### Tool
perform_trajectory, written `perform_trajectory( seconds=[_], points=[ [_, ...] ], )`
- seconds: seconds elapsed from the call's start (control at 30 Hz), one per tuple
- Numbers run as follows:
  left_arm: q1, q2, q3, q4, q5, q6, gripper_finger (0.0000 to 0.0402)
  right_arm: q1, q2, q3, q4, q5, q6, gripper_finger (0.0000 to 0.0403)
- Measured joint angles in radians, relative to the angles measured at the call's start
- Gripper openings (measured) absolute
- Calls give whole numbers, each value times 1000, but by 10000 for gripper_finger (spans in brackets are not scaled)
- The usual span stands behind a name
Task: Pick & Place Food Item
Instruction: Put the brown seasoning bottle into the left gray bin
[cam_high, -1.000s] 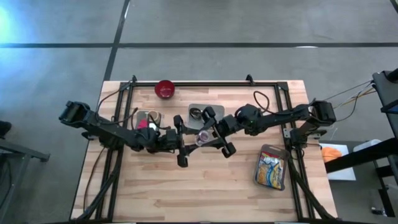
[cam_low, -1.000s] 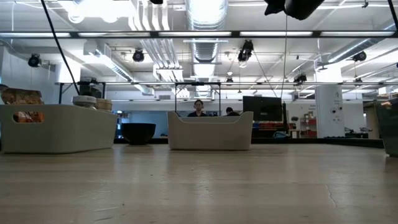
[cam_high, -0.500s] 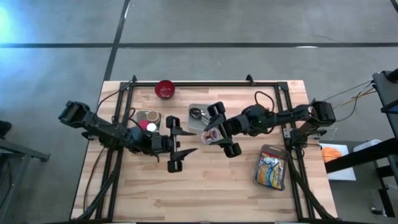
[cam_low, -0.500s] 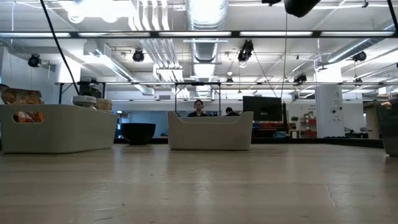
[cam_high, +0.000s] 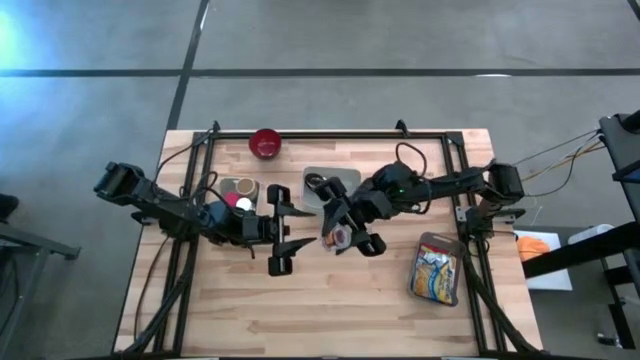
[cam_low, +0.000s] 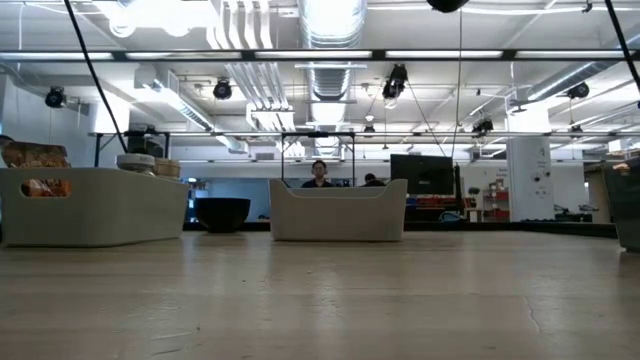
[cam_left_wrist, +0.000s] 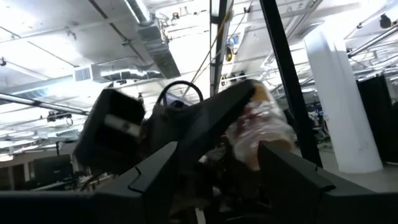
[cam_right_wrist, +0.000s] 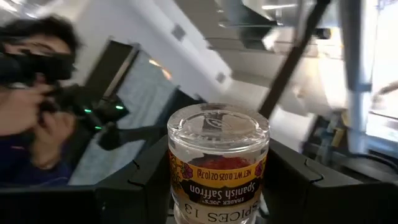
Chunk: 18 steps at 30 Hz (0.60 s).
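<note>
Glossy clear glass spice jar (cam_right_wrist: 217, 162) (paper label), matt pale wooden table (cam_high: 330, 300), black plastic gripper (cam_high: 343, 226).

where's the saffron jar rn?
The saffron jar is held in the right gripper above mid-table in the high view, just right of the left gripper.

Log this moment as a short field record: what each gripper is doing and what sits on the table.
right gripper: shut on saffron jar, raised above table centre
left gripper: open, empty, facing the jar
red bowl: far edge of table
grey bin: behind the grippers
snack bag: in bin at right side
</note>
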Motion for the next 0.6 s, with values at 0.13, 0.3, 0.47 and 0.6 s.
perform_trajectory(
  seconds=[0.13, 0.3, 0.47, 0.6],
  points=[
    [0, 0, 0, -20, -1, -70, 221, -5, 19, 62, -47, -85, 73, 185],
    [0, -21, -1, -136, -26, -207, 221, -9, 27, 114, -205, -141, 200, 185],
    [-3, -55, -1, -285, -30, -274, 221, -18, -6, 116, -402, -165, 184, 185],
    [-9, -61, -1, -347, 0, -284, 221, -22, -29, 120, -566, -170, 102, 185]
  ],
)
